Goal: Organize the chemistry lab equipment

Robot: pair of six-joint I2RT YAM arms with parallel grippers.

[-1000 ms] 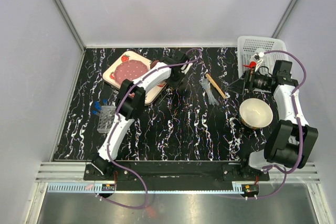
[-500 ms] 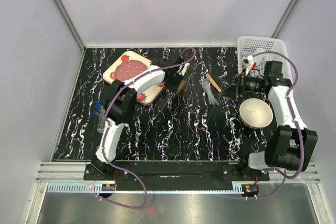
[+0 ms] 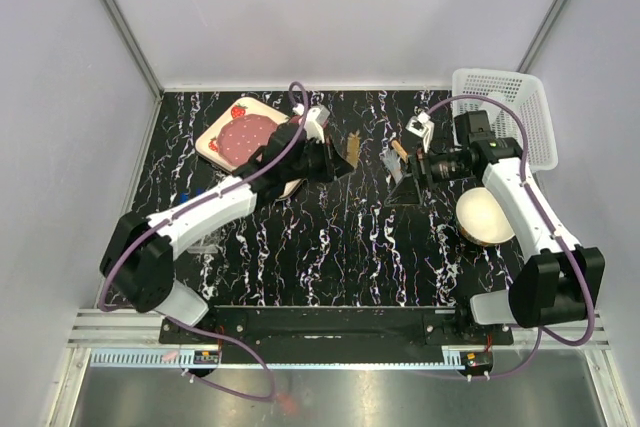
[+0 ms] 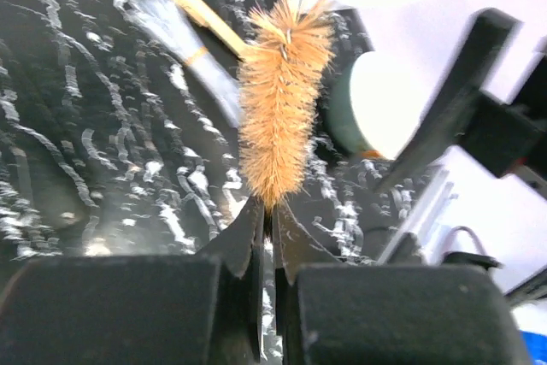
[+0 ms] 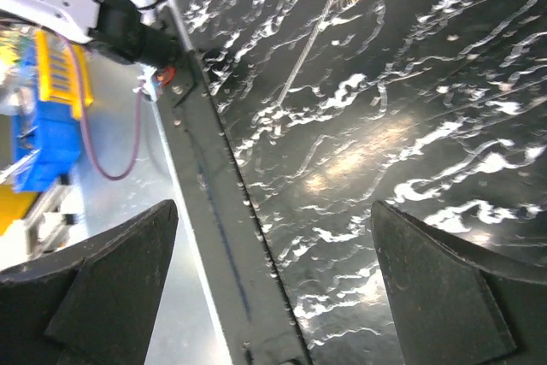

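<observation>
Left pincer (image 4: 267, 215) is clamped just below the bristles of a tan brush (image 4: 282, 108), held off the worktop (image 3: 330, 247) at the overhead view's upper centre; right pincer (image 5: 273, 288) is spread wide opposite, likely for a hand-off.

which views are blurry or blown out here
Left wrist: the brush in the left pincer is fairly sharp, the cream bowl behind it is blurred, and the top right is washed out white. Right wrist: soft throughout, with glare on the glossy table. Top external: sharp and evenly lit.
</observation>
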